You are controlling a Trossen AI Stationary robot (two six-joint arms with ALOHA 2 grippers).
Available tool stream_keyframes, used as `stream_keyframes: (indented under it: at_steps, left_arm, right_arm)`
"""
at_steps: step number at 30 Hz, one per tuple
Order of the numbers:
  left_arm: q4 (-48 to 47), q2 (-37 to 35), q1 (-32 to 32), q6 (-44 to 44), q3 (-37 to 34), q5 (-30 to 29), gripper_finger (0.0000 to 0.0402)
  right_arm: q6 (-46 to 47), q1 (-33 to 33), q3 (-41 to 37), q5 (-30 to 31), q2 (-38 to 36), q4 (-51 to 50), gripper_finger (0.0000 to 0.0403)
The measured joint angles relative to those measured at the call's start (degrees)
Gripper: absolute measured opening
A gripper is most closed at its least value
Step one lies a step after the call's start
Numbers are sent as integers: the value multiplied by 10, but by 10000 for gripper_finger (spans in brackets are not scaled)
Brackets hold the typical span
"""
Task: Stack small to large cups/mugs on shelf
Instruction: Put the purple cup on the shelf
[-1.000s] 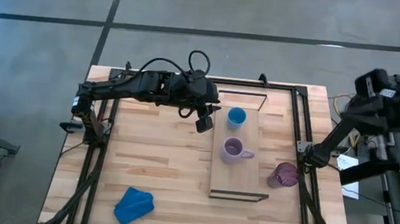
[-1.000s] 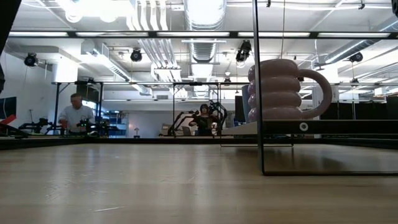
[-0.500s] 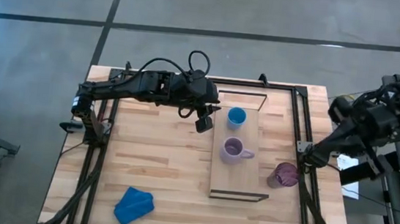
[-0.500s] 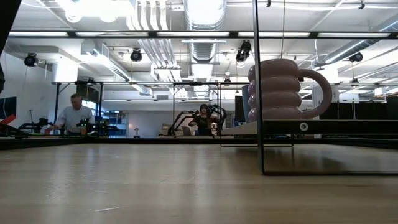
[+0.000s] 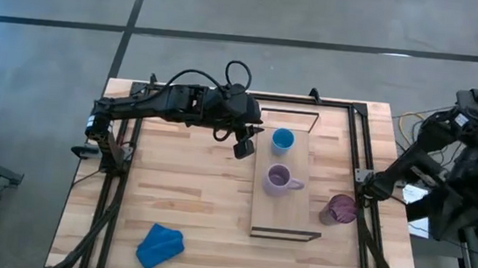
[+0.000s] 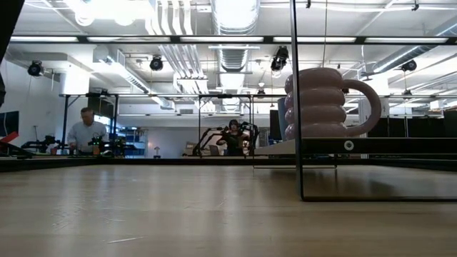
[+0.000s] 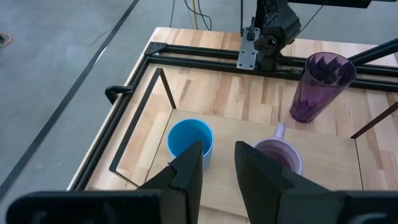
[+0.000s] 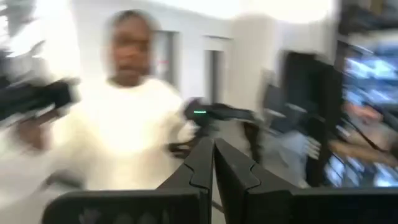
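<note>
Purple cup (image 7: pixel 320 87) stands off the shelf (image 7: pixel 323 155) (low view hides it); left tool (image 7: pixel 217 163) open, right tool (image 8: pixel 213 163) closed.

Left arm: extended across the table's far side, elbow bent, wrist angled downward. Left gripper (image 5: pixel 243 143): fingers (image 7: pixel 189 171) parted by a narrow gap, holding nothing. Right arm: folded off the table's right edge. Right gripper (image 8: pixel 214 163): fingers pressed together, empty.

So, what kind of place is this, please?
Probably a robotics lab or workshop: exposed ducts overhead, people at benches in the background, a concrete floor under the table.
</note>
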Motion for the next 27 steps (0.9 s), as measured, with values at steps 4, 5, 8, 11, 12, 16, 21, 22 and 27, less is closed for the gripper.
stream_keyframes:
  at_steps: [4, 5, 8, 11, 12, 16, 21, 22, 27]
  left_arm:
    - [0, 0, 0, -2, 0, 0, 80]
    - [0, 0, 0, -2, 0, 1, 80]
    - [0, 0, 0, -3, 0, 2, 80]
    - [0, 0, 0, -3, 0, 2, 80]
    - [0, 0, 0, -3, 0, 2, 80]
    - [0, 0, 0, -4, 0, 2, 80]
    - [0, 0, -1, -19, 0, 2, 80]
    - [0, 0, -1, -19, 0, 2, 80]
    - [-1, 0, -2, -19, 0, 2, 80]
  right_arm:
    - [-12, -4, -17, 1, -7, -27, 9]
    - [-2, -7, -23, 10, -9, -31, 9]
    - [26, -23, -42, 32, -15, -41, 9]
    - [69, -43, -59, 33, -25, -68, 9]
    - [96, -49, -65, 33, -31, -81, 9]
    - [222, -77, -82, 68, -52, -137, 9]
    - [392, -102, -101, 165, -77, -264, 9]
    - [431, -107, -107, 168, -81, -291, 9]
    - [577, -119, -143, 144, -85, -375, 9]
